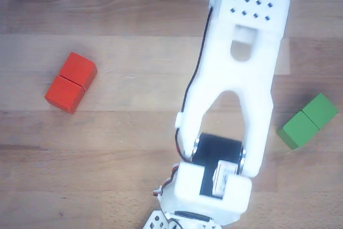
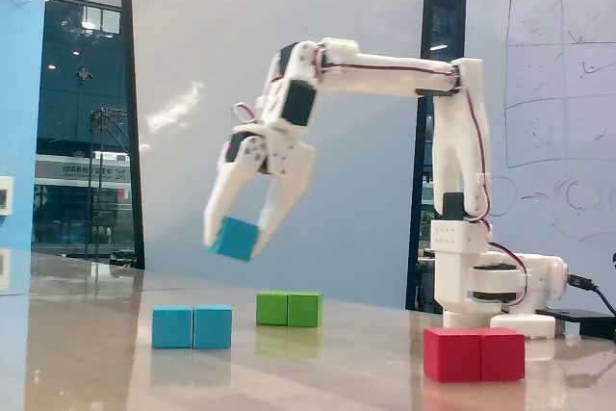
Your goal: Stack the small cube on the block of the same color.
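Note:
In the fixed view my white gripper (image 2: 237, 236) is shut on the small light-blue cube (image 2: 236, 239) and holds it in the air, well above the table. The blue oblong block (image 2: 192, 326) with a middle seam lies on the table below and a little left of the held cube. In the other view only the white arm (image 1: 236, 95) shows from above; the fingertips, the small cube and the blue block are out of that picture.
A green double block (image 2: 289, 309) (image 1: 307, 121) lies behind the blue block. A red double block (image 2: 474, 354) (image 1: 71, 82) lies near the front, by the arm's base (image 2: 486, 281). The wooden table (image 1: 123, 143) spreads around them.

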